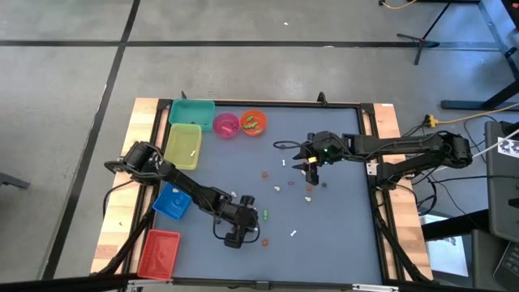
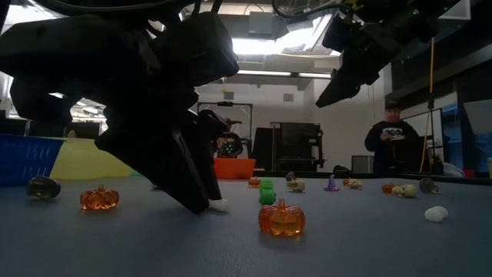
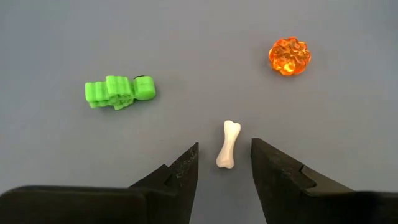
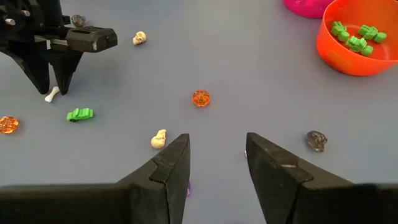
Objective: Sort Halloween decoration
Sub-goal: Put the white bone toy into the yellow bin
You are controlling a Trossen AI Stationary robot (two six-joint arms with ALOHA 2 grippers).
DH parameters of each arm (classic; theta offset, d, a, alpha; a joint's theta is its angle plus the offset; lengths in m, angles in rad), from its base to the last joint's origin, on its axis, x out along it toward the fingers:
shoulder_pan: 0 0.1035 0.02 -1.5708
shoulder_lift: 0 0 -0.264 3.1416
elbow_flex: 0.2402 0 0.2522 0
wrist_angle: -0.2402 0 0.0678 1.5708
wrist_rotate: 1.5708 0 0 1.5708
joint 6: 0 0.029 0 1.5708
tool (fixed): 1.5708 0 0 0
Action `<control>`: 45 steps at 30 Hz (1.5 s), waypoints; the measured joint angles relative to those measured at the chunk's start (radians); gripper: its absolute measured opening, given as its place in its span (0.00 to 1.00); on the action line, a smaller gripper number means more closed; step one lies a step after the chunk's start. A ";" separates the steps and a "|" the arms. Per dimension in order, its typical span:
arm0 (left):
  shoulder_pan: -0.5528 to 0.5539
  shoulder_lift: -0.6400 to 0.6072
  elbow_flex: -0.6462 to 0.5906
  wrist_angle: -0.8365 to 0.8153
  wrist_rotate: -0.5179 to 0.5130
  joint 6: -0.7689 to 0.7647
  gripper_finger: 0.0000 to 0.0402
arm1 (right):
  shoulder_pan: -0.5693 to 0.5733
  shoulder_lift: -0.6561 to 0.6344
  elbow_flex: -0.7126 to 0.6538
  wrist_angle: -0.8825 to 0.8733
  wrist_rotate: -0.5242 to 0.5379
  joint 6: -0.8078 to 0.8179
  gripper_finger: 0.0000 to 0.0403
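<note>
A small white bone (image 3: 228, 144) lies flat on the grey table between the open fingers of my left gripper (image 3: 225, 149), which points down near the table's near edge (image 1: 246, 203). Its fingers stand on either side of the bone with a gap on each side. A green trinket (image 3: 118, 92) and an orange pumpkin (image 3: 289, 55) lie close by. My right gripper (image 1: 311, 168) hangs open above the table's middle. Under it are a cream skull (image 4: 159, 139), an orange pumpkin (image 4: 201, 98) and a dark skull (image 4: 316, 140).
Along the table's left side stand a teal bin (image 1: 192, 111), a yellow bin (image 1: 183, 146), a blue bin (image 1: 172, 201) and a red bin (image 1: 158, 253). A pink bowl (image 1: 226, 124) and an orange bowl (image 4: 357, 62) holding green trinkets sit near the far edge. A person (image 2: 393, 138) stands beyond the table.
</note>
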 joint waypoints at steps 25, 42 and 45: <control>0.000 -0.001 0.001 -0.014 0.004 0.000 0.06 | 0.000 0.000 0.000 0.000 0.000 0.000 0.39; 0.001 -0.001 0.001 -0.013 0.026 0.000 0.04 | 0.000 0.000 0.000 0.000 0.000 0.000 0.39; 0.001 -0.001 0.009 -0.019 0.029 -0.001 0.04 | 0.000 0.000 0.000 0.000 0.000 0.000 0.39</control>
